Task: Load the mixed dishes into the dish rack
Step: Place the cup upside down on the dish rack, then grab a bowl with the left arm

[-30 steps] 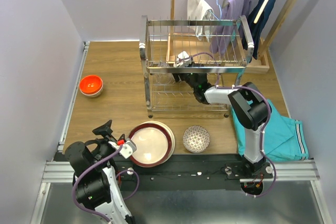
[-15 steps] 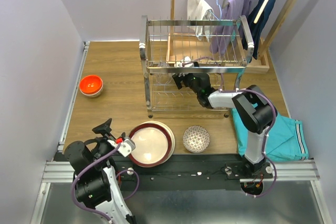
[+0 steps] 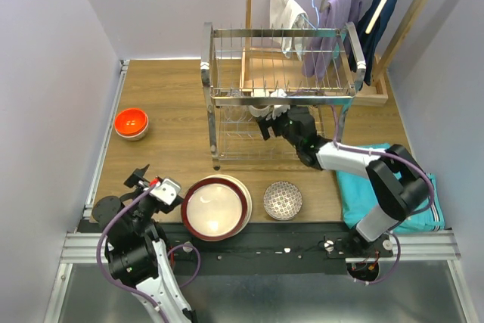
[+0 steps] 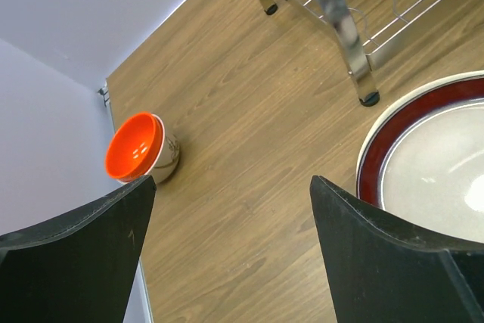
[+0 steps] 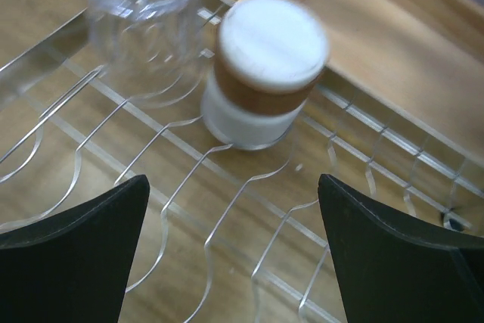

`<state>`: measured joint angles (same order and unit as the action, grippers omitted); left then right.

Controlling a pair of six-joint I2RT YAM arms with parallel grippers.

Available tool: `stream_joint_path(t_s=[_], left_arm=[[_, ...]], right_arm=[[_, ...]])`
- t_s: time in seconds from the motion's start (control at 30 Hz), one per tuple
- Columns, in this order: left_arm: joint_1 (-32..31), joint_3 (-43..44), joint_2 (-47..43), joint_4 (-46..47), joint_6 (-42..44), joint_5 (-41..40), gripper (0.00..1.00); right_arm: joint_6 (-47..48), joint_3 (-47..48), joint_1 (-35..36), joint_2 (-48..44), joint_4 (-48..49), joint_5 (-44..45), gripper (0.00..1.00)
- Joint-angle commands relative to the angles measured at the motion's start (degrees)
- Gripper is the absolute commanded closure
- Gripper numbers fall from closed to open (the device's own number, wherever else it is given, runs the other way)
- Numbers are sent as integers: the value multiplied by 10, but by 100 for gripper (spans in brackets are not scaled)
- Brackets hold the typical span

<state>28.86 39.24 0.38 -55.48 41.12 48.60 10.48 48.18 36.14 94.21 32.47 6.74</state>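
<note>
Now the right gripper has drawn back toward the front of the dish rack over the last second, its fingers wide apart and empty. The beige cup stands on the lower tier's wires just beside the clear glass (both blurred, neither touched), so two pieces look loaded. The plate stack, patterned bowl and orange bowl, which is nested in another bowl, wait on the table. The left gripper is spread open beside the plates.
</note>
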Motion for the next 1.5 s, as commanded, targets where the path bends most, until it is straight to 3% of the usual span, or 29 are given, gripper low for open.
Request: stream_joint_path(t_s=[0.0,0.17,0.3,0.43,0.5,0.53,0.57,0.7,0.73,0.83,0.93,0.97,1.1,1.2,1.27,1.37,1.47], left_arm=[[5,-3,8,54,-54,-37,7],[5,19,119,48,-50,-24,9],[4,34,117,29,-12,19,10],[6,65,106,-15,58,89,9],[7,77,118,-1,46,93,9],[7,75,123,31,21,79,9],[7,70,131,76,-81,61,9],[2,72,178,251,-273,-115,11],[1,81,194,284,-307,-210,11],[0,160,288,264,-438,-335,14],[0,243,366,247,-520,-325,18],[-1,252,378,256,-529,-283,19],[-2,256,360,297,-541,-179,20],[-2,257,330,278,-517,-94,21],[-2,263,325,234,-509,-81,21],[-2,285,365,215,-542,-170,24],[-5,370,462,220,-630,-313,24]], right_arm=[[-40,-66,35,-56,-73,-22,0],[-66,-125,83,-103,-77,-31,0],[-59,-171,113,-151,-50,-28,0],[-65,-171,139,-190,-118,-10,0],[-68,-174,146,-211,-140,-3,0],[-68,-175,151,-222,-150,-2,0],[-69,-179,154,-241,-166,1,0],[-64,-181,163,-277,-209,7,0],[-62,-180,169,-284,-235,7,0],[-55,-156,175,-320,-311,2,0],[-28,-120,177,-348,-376,-20,0],[-16,-110,176,-356,-412,-42,0],[40,-78,177,-410,-492,-96,0],[51,-23,177,-439,-588,-145,0],[58,-2,176,-466,-659,-154,0],[110,5,174,-555,-677,-189,0],[123,21,174,-564,-704,-148,0]])
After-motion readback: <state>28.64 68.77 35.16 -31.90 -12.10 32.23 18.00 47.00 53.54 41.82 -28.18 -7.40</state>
